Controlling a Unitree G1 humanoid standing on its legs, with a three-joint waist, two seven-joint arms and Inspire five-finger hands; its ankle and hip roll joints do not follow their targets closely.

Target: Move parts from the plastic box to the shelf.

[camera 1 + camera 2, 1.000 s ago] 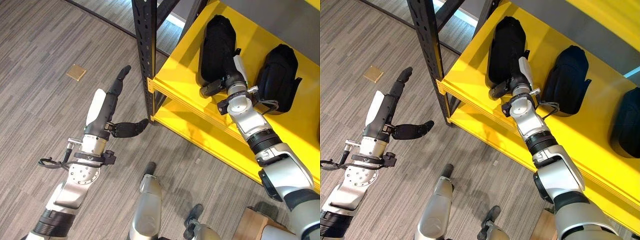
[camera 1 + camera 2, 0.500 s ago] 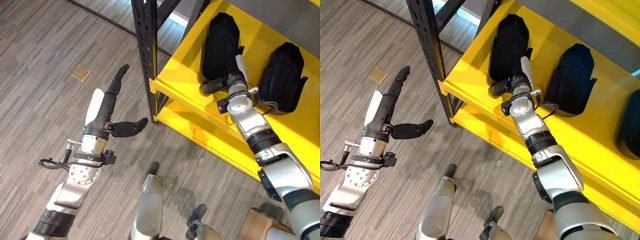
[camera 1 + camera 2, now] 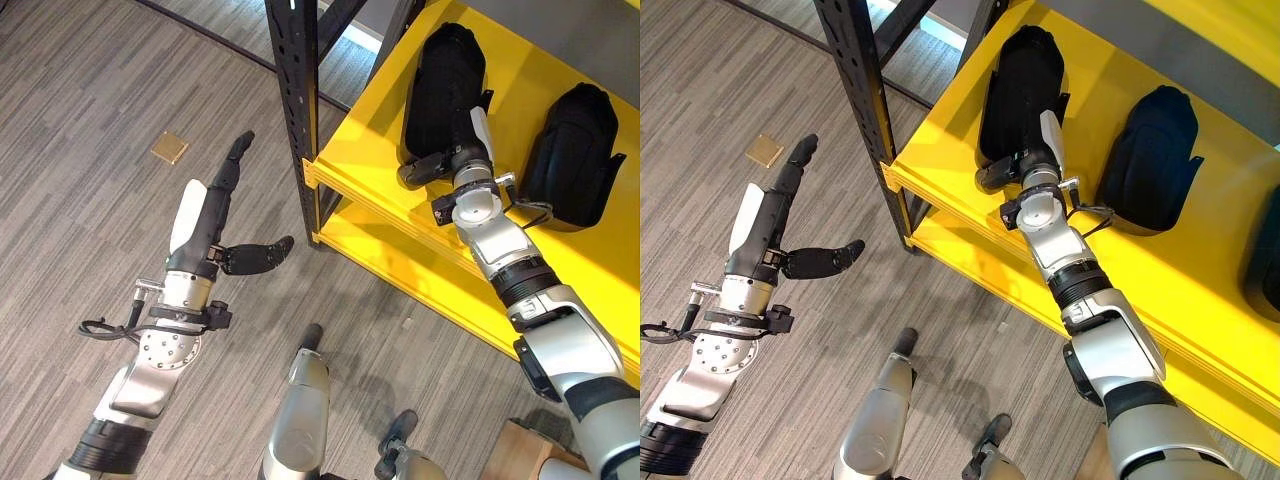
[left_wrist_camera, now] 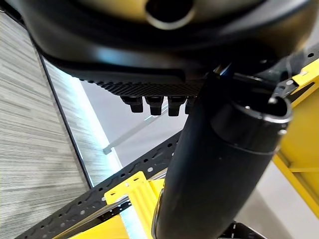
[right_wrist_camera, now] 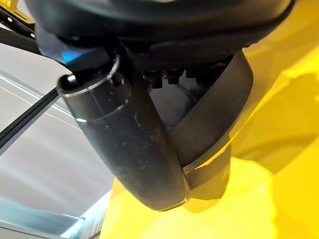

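**Right hand at the long black part on the yellow shelf; left hand spread over the floor**

The right hand (image 3: 462, 157) reaches onto a middle board of the yellow shelf (image 3: 380, 140) and lies against the near end of a long black part (image 3: 440, 85), which rests on that board and runs away from the hand toward the back of the shelf. The thumb juts out to the side along the part's near end, just above the shelf's front edge. In the right wrist view the thumb (image 5: 127, 144) sits beside a curved black band of the part (image 5: 219, 124), with yellow board past it. The fingers are hidden against the dark part, so I cannot tell whether they grip it or lie loose on it.

A second, rounder black part (image 3: 572, 150) lies on the same board just beyond the hand's outer side, apart from the first. In the right eye view a third black part (image 3: 1265, 265) shows at the far edge of the shelf, well apart from the hand.

The left hand (image 3: 208, 225) hangs over the grey wood-grain floor (image 3: 80, 220), fingers straight and thumb spread wide, holding nothing. The black perforated shelf post (image 3: 295, 110) stands near its fingertip side. A small brass floor plate (image 3: 169, 148) lies beside it on the other side.

No writing can be read on the parts or the shelf.
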